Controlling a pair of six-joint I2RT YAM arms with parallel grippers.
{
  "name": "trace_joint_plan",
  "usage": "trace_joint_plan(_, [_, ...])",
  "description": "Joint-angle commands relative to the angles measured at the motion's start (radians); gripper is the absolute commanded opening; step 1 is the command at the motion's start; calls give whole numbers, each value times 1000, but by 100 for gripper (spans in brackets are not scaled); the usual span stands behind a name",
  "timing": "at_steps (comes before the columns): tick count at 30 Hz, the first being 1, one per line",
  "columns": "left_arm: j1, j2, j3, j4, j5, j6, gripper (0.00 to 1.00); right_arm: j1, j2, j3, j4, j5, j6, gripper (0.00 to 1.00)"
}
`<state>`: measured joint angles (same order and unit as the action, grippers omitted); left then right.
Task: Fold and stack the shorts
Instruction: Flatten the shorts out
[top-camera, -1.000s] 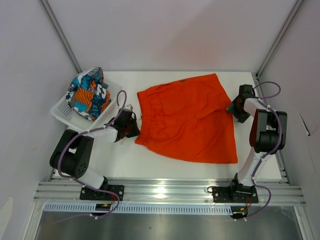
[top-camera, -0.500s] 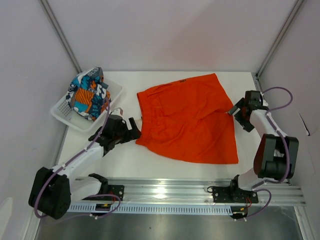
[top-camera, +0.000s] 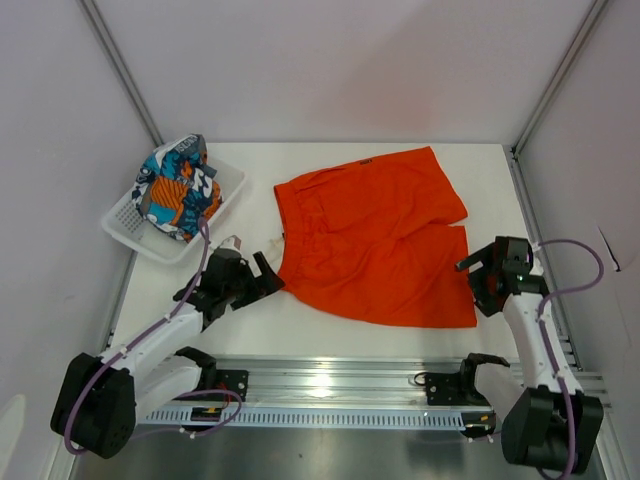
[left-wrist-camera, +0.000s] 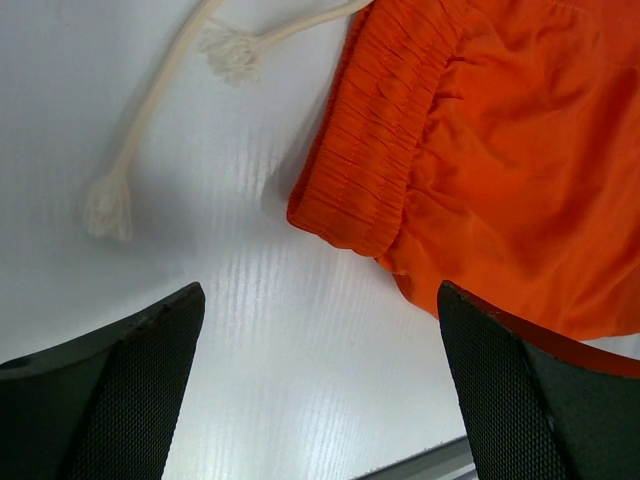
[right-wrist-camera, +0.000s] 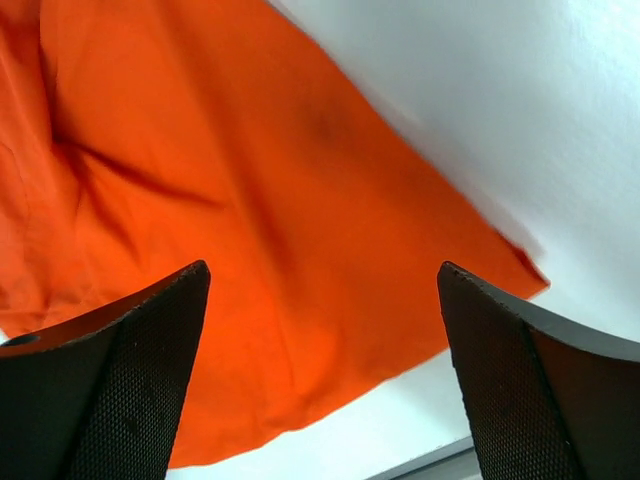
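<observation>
Currently plain bright orange fabric shorts (top-camera: 375, 235) lie spread flat, unfolded, at centre of white bench (top-camera: 300, 325). Patterned blue-orange-white shorts (top-camera: 178, 188) sit bunched in white plastic mesh basket (top-camera: 125, 228) at 10 o'clock. No fold, no stack yet. Left claw (top-camera: 268, 275) gapes empty by waistband corner, 8 o'clock. Right claw (top-camera: 471, 285) gapes empty at hem, 4 o'clock. Loose white drawstring (left-wrist-camera: 152, 112) lies near left claw. Nothing obstructs.

No legible text shows anywhere, orange shorts (top-camera: 380, 240) included.

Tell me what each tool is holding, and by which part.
Nothing is held. The left tool and right tool both stand open and empty at opposite edges of the orange shorts.
</observation>
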<state>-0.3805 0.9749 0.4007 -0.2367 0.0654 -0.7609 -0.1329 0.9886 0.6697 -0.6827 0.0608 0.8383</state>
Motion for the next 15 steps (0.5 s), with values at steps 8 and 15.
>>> trace_joint_plan(8, [-6, -1, -68, 163, 71, -144, 99, 50, -123, -108, -159, 8, 278, 95])
trace_joint_plan(15, [-6, -33, -80, 146, 36, -189, 99, 61, -188, -143, -224, 36, 343, 88])
